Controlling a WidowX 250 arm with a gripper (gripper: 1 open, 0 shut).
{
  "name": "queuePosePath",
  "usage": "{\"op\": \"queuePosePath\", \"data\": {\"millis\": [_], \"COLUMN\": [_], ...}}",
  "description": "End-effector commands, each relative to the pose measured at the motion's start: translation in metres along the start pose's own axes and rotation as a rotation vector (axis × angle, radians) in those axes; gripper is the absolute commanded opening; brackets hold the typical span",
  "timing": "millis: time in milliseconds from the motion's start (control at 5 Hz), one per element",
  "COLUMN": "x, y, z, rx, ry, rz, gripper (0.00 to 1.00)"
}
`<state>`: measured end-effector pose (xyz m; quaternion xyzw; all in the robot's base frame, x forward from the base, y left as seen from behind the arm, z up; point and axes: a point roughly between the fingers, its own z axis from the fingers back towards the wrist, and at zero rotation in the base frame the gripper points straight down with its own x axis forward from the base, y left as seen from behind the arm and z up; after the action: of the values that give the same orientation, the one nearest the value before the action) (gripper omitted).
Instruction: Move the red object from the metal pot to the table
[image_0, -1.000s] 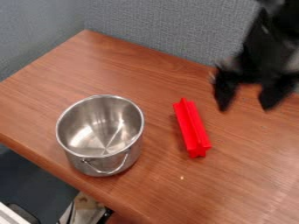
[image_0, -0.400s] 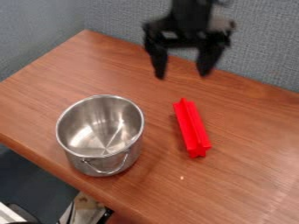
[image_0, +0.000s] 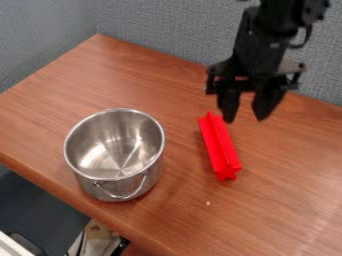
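Note:
The red object (image_0: 219, 146), a bright red bar, lies flat on the table (image_0: 80, 85), just right of the metal pot (image_0: 115, 152). The shiny pot stands upright near the front left edge and holds nothing. My black gripper (image_0: 246, 114) hangs over the table just beyond the bar's far end, pointing down. Its two fingers (image_0: 227, 102) stand apart with only air between them, and they touch neither the bar nor the pot.
A grey wall rises behind the table. The table's front edge runs just below the pot, with the floor and some clutter (image_0: 96, 240) beneath. Bare wood lies right of the bar (image_0: 287, 170).
The gripper swung from the right edge to the back middle, then came down and right toward the bar's far end. Its fingers stand closer together than before. Bar and pot have not moved.

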<state>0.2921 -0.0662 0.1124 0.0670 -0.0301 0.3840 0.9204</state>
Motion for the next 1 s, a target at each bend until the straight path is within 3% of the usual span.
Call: {"op": "queuePosePath", "data": {"millis": [0,200,400,800], "x": [0.034,0.029,0.026,0.04], "y": [-0.001,-0.001,0.0,0.011], "z": [0.02,0.019,0.019,0.002], "rx": [-0.027,-0.008,0.023,0.018], "ry": [-0.005,-0.019,-0.022,0.061], "rz": [0.095,-0.031,-0.079,-0.118], "gripper": [1.0,1.0,1.0,1.0]}}
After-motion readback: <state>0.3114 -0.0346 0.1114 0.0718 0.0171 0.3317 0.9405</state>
